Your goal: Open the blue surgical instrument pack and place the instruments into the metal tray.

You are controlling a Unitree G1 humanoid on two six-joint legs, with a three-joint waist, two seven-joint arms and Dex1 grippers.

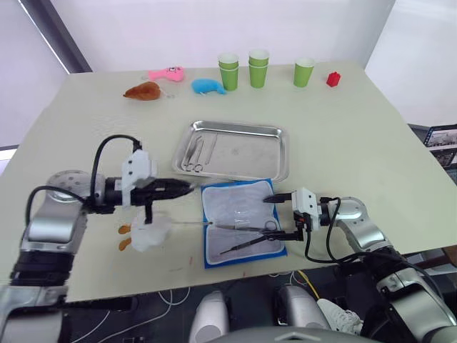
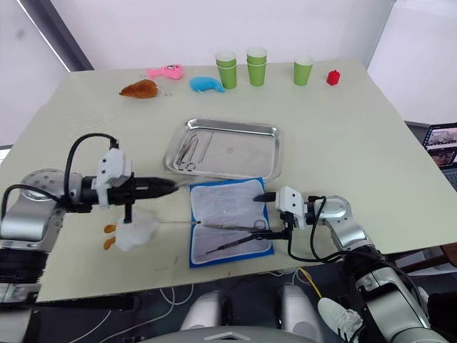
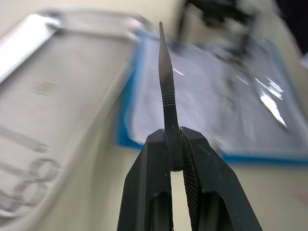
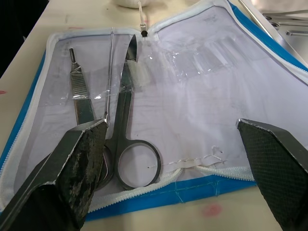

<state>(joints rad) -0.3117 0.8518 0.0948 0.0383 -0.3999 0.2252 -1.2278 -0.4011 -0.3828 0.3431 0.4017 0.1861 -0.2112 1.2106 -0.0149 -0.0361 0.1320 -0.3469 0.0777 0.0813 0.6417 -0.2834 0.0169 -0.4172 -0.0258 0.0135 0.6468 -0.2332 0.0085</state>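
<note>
Left hand (image 3: 175, 161) pinches a slim dark tool (image 3: 166, 82) just beside the metal tray (image 1: 278, 153). Right hand (image 4: 175, 159) gapes wide over the opened pack (image 1: 239, 194); those stiff, slick scissors (image 4: 126, 120) want gripping at the rings.

Along the cream table's (image 1: 371, 136) twelve o'clock edge sit a brown plush toy (image 1: 143, 91), pink plush toy (image 1: 167, 73), blue plush toy (image 1: 208, 86), five green paper cups (image 1: 258, 68) and a small red block (image 1: 333, 78).
</note>
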